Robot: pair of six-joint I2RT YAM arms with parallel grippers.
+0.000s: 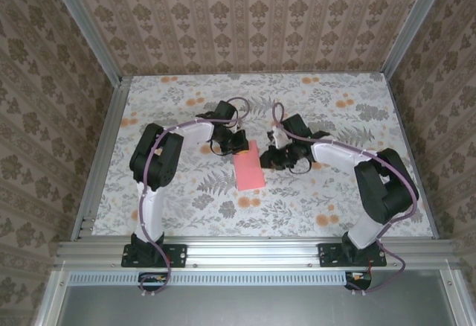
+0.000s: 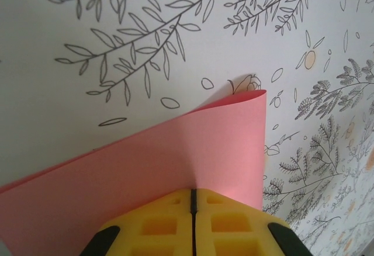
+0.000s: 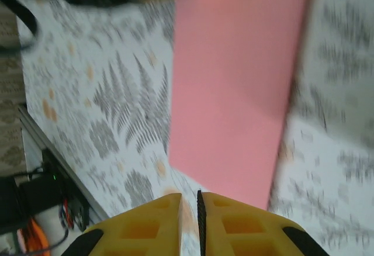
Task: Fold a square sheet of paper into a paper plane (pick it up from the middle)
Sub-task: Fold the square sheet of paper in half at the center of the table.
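The square sheet of paper [image 1: 249,168] is plain salmon-pink and lies as an upright rectangle in the middle of the table. In the left wrist view the paper [image 2: 175,162] is doubled over, with a rounded fold at its far corner. My left gripper [image 2: 193,190] is shut on its near edge, the yellow fingers pressed together; from above, this gripper [image 1: 236,144] sits at the sheet's top left corner. My right gripper [image 1: 271,158] is beside the sheet's right edge. In its wrist view the gripper [image 3: 190,196] is open by a narrow gap, with nothing in it and the paper [image 3: 234,92] just beyond.
The table [image 1: 186,192] is covered with a white cloth printed with grey ferns and orange flowers. Aluminium rails [image 1: 253,251] border the near edge and the sides. Patterned walls enclose the cell. Cables and a dark box [image 3: 29,203] lie past the table edge.
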